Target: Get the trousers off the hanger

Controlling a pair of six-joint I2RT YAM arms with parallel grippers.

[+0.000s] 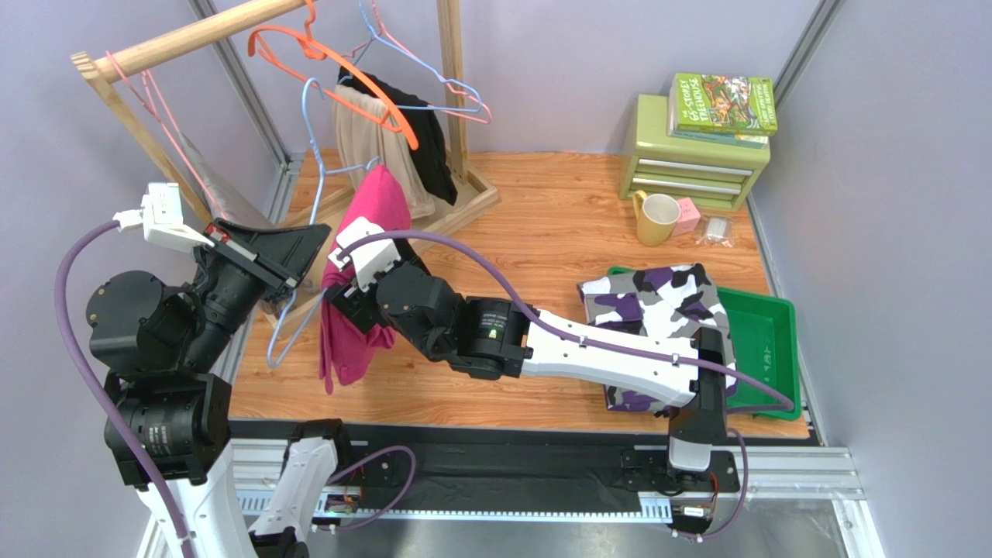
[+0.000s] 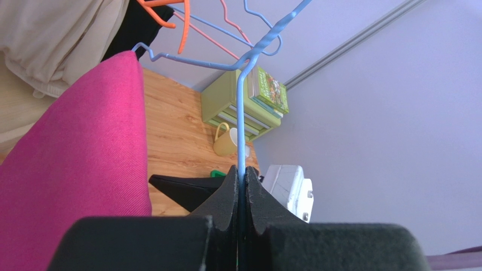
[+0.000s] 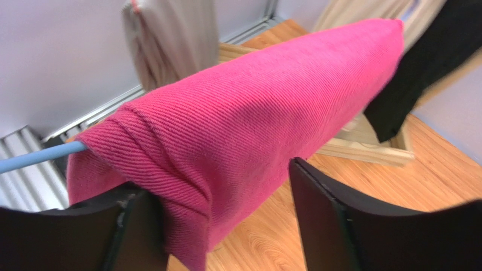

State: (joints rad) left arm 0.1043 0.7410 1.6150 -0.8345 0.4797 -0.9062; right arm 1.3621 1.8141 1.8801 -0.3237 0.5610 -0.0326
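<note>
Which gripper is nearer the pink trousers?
Right. The right gripper straddles the pink trousers, jaws open either side; the left gripper clamps the blue hanger beside them.

Pink trousers (image 3: 254, 113): matt ribbed cloth; hanger (image 2: 242, 113): smooth blue wire; table (image 1: 559, 221): wood grain, satin

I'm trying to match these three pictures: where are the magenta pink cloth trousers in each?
Top external: the magenta pink cloth trousers hang left of centre.
Left wrist: the trousers fill the left side.
Right wrist: the trousers stretch across the middle.
Shared landmark: the light blue wire hanger carrying them, visible in all three.
</note>
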